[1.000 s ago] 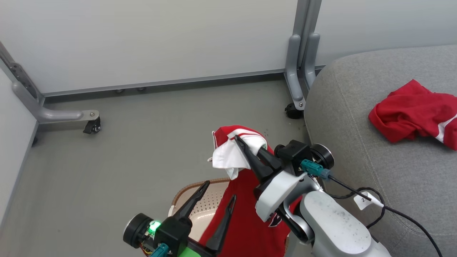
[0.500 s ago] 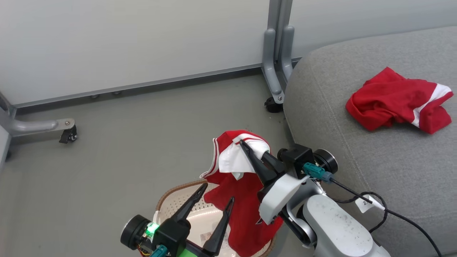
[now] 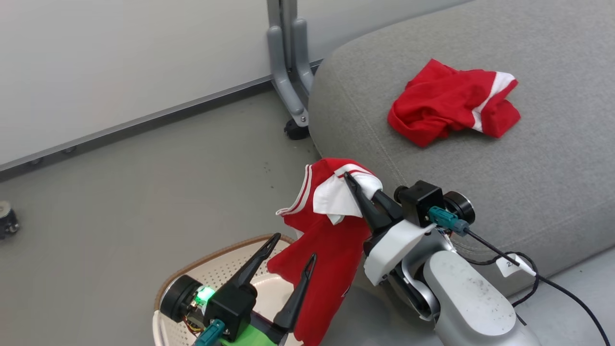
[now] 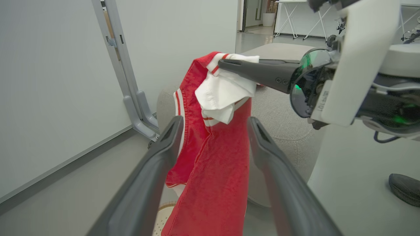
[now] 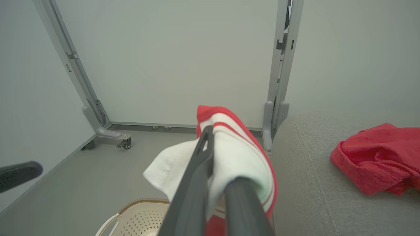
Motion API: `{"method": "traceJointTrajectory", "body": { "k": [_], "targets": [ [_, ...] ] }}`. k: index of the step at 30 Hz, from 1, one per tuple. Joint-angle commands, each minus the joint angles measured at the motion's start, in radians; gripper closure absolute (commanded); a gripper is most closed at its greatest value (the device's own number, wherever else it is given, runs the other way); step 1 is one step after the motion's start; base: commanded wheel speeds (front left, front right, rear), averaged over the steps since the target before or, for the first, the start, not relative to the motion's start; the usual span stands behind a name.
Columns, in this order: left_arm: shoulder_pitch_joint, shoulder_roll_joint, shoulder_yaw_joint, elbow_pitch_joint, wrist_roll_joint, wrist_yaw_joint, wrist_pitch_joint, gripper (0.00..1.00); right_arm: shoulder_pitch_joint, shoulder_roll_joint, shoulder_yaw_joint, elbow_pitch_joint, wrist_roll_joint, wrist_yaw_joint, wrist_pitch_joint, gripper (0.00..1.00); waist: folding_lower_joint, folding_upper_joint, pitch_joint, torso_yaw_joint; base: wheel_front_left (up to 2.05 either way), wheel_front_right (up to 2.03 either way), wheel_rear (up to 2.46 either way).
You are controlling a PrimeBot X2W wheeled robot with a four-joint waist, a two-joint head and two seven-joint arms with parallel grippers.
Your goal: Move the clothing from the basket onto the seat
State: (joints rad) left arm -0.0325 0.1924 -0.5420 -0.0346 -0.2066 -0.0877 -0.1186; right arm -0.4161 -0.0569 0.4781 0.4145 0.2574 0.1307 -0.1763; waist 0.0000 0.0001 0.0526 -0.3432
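A red garment with white trim (image 3: 331, 230) hangs from my right gripper (image 3: 350, 179), which is shut on its white folded edge, above the floor between the basket and the seat. It also shows in the left wrist view (image 4: 213, 157) and the right wrist view (image 5: 239, 154). The cream perforated basket (image 3: 216, 269) with a brown rim sits on the floor at the lower left, partly behind my left gripper (image 3: 293, 247), which stands open and holds nothing. A second red garment (image 3: 451, 103) lies crumpled on the grey seat (image 3: 528, 192).
A grey partition post with a black caster (image 3: 293, 129) stands by the seat's left corner. White wall panels (image 3: 120, 57) close off the back. A black cable with a tag (image 3: 516, 264) trails from my right arm over the seat's front edge.
The head camera has swung right, so the seat takes up more of the picture. The held garment has moved sideways and hangs closer to the seat.
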Motion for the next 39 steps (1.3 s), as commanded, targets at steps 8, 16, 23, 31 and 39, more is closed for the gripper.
{"method": "traceJointTrajectory", "body": {
  "k": [8, 16, 23, 31, 39],
  "targets": [
    [-0.051, 0.015, -0.005, -0.015, -0.005, -0.004, 0.016, 0.0, -0.014, -0.025, -0.053, -0.028, -0.016, 0.0, -0.001, 1.0, 0.0, -0.0001, 0.084, -0.191, 0.0, 0.0, 0.0],
    [-0.095, 0.037, -0.009, -0.038, 0.004, -0.007, 0.042, 0.0, -0.119, -0.074, -0.12, -0.079, -0.02, 0.0, -0.032, 1.0, 0.0, -0.0001, 0.16, -0.209, 0.0, 0.0, 0.0],
    [-0.164, 0.045, -0.019, -0.055, 0.022, -0.014, 0.055, 0.0, -0.35, -0.193, -0.234, -0.102, -0.047, -0.001, -0.039, 1.0, 0.0, -0.0001, 0.237, -0.135, 0.0, 0.0, 0.0],
    [-0.267, 0.063, -0.035, -0.094, 0.055, -0.024, 0.062, 0.0, -0.659, -0.395, -0.395, -0.103, -0.05, -0.001, -0.007, 1.0, 0.0, -0.0001, 0.356, -0.017, 0.0, 0.0, 0.0],
    [-0.382, 0.065, -0.032, -0.095, 0.076, -0.027, 0.023, 0.0, -0.71, -0.523, -0.499, 0.074, 0.011, -0.001, -0.016, 1.0, 0.0, -0.0001, 0.49, 0.078, 0.0, 0.0, 0.0]
  ]
}}
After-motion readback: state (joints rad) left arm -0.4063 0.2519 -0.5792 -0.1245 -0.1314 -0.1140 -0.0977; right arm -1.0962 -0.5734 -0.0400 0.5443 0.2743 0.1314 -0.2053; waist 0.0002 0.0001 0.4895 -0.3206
